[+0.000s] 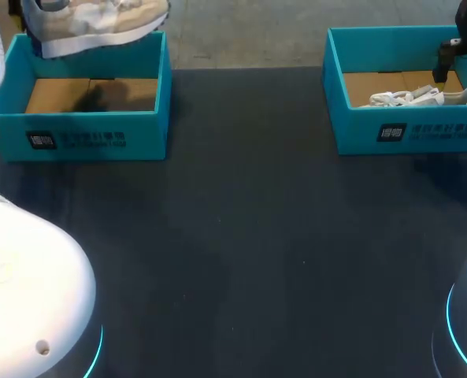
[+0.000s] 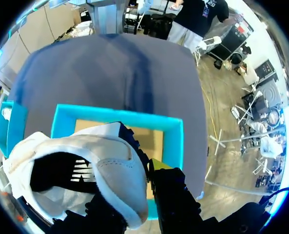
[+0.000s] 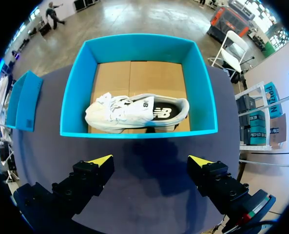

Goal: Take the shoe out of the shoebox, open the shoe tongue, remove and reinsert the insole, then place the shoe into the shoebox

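Note:
A beige-and-white shoe (image 1: 91, 24) hangs over the left teal shoebox (image 1: 99, 130), whose cardboard floor is bare. In the left wrist view my left gripper (image 2: 139, 195) is shut on this shoe (image 2: 86, 165) at its collar. One yellow fingertip (image 2: 156, 163) shows beside it and the other is hidden by the shoe. A second white shoe (image 1: 418, 98) stands upright in the right shoebox (image 1: 410, 132). My right gripper (image 3: 150, 161) hovers open above the table just in front of that box (image 3: 134, 132), with nothing between its fingers, and the shoe (image 3: 134, 111) lies ahead of it.
Dark table (image 1: 241, 236) spreads between the two boxes and toward the front edge. The white bases of my arms (image 1: 28, 291) stand at the near corners.

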